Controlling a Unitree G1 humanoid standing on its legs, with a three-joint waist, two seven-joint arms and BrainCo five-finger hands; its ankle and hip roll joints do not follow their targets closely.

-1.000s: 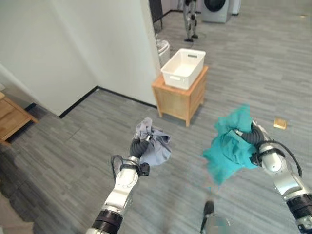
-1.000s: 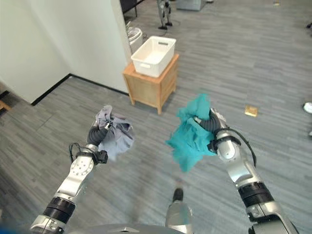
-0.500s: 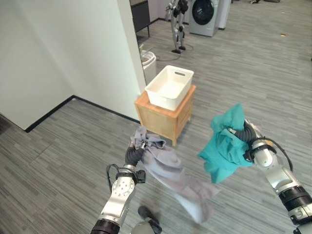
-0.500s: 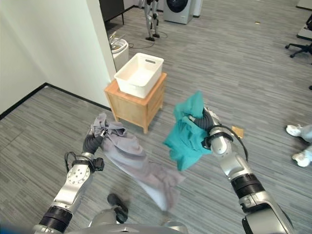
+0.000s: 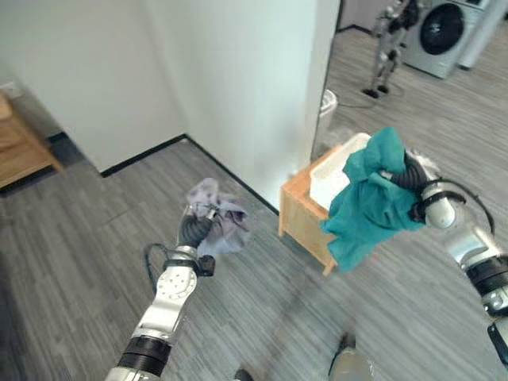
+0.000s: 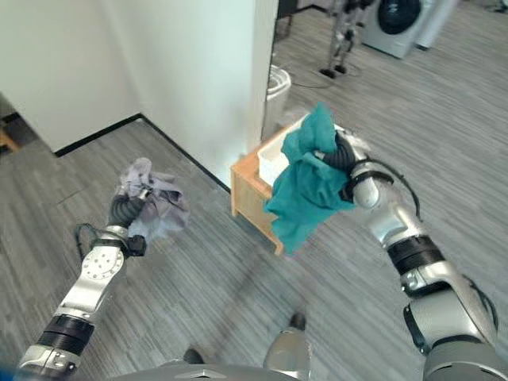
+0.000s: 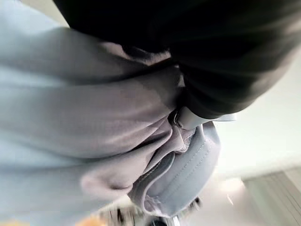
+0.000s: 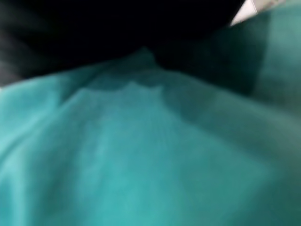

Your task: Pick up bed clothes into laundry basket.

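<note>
Mid-task: both garments are lifted, neither yet in the basket. Nearest, the left hand [image 5: 193,231] has its fingers closed round a crumpled grey-lilac cloth [image 5: 222,225], soft, with stitched hems. Farther on, the right hand [image 6: 347,161] clutches a limp teal cloth [image 6: 305,186], its fingers hidden in the folds. Behind it, the rigid white laundry basket [image 5: 327,176] sits on a small wooden bench [image 5: 299,221].

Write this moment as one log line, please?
left hand: holds grey cloth | right hand: holds teal cloth | white basket: on wooden stand, no clothes inside yet
</note>
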